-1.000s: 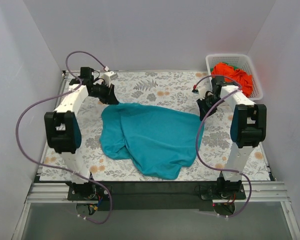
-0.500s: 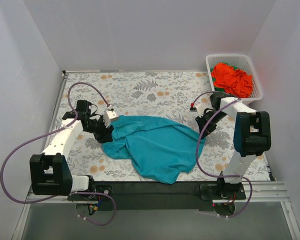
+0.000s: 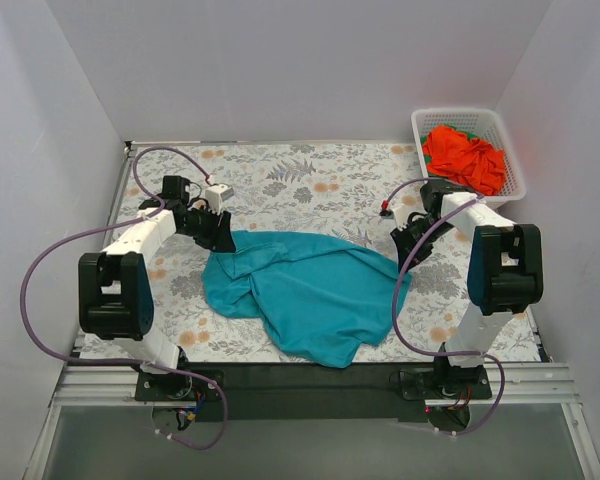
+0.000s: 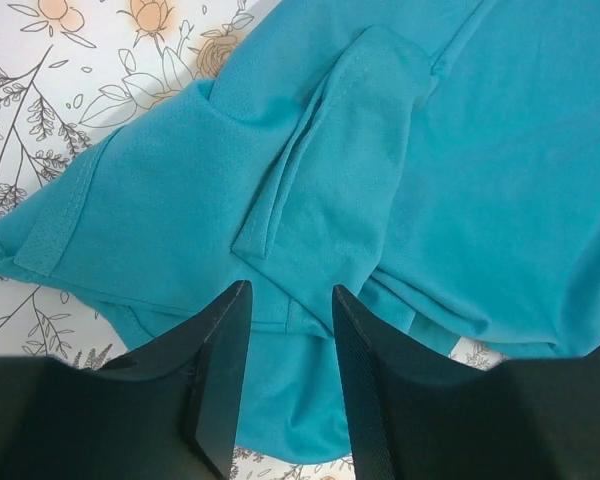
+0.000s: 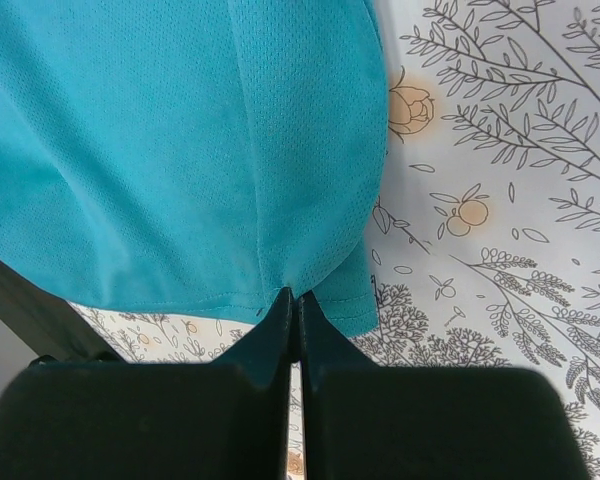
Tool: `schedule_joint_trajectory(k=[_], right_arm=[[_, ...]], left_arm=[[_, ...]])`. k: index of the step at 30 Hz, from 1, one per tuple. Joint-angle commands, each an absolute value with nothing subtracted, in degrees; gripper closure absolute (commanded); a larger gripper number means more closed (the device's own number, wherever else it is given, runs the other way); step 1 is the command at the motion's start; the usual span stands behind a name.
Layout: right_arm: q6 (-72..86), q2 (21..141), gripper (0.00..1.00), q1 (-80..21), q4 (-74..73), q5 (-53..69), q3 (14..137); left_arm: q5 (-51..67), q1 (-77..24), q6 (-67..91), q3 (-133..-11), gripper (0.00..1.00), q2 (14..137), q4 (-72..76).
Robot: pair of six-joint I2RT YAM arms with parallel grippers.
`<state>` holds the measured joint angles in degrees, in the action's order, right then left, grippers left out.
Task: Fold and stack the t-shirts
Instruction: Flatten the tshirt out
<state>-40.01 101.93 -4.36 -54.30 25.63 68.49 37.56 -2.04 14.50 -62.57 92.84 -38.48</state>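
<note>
Right wrist: my right gripper (image 5: 292,296) clamps only the teal shirt (image 5: 180,130) hem; a pull may slip it.
Left gripper (image 4: 290,300): jaws apart over bunched cloth.

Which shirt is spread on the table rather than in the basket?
The teal-blue shirt; the orange-red one lies bunched in the white basket.

You have bright, even, diffuse light in all three views. From overhead, the plain white enclosure walls (image 3: 280,70) read pale grey, and the shadows under the arms are faint. Beyond the left gripper (image 4: 291,290), the teal-blue cloth t-shirt (image 4: 480,150) is sharp, its folds shaded just ahead of the fingertips; the black fingers (image 4: 215,380) show flat, featureless dark. Above the right gripper (image 5: 291,296) the weave is crisp, as is the flowered table cover (image 5: 500,200) right of its fingers.
</note>
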Motion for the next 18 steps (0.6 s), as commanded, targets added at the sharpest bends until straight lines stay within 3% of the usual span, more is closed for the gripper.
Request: schedule_joint_trajectory(k=[1,18], right_arm=[[-38.7,101.1,0.99,-4.5,-55.0,26.0,71.1],[-38.7,102.7,0.99,-4.4,-55.5,25.7,72.0]], left_arm=[[37.2,-2.9,16.4,-62.6,0.62,93.6,-36.1],[28.7,-8.6,13.0,-59.8,0.54,97.7,-28.4]])
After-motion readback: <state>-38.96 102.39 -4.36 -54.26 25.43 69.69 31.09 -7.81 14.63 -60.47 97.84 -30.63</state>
